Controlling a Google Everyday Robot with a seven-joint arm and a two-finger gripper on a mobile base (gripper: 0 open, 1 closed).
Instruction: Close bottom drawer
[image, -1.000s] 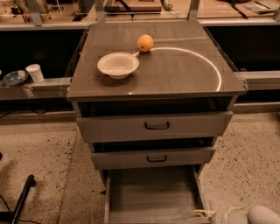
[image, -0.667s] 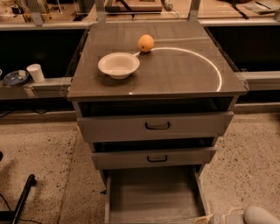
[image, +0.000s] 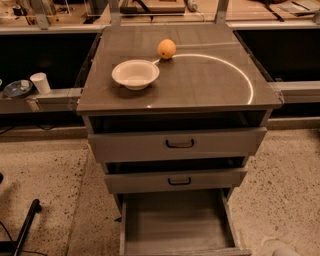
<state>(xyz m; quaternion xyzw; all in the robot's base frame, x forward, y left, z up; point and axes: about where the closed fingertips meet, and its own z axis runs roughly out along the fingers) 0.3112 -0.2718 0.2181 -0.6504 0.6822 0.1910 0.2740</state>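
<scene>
The bottom drawer (image: 176, 222) is the lowest and narrowest of three grey drawers and stands pulled far out, showing its grey wood-grain inside. Its front panel runs along the lower edge of the view, with the handle out of view. Of my gripper (image: 276, 247) only a pale rounded part shows, at the bottom right corner just right of the drawer's front right corner. Its fingers are hidden below the edge of the view.
The top drawer (image: 179, 143) and middle drawer (image: 175, 180) stand slightly out, each with a black bar handle. On the cabinet top (image: 210, 80) are a white bowl (image: 135, 74) and an orange (image: 166, 49). A black pole (image: 25, 225) lies on the speckled floor at left.
The pale arm part at the bottom right has sunk lower, so less of it shows. The fingertips seen earlier by the drawer's front right corner are gone from view. The drawer looks unmoved.
</scene>
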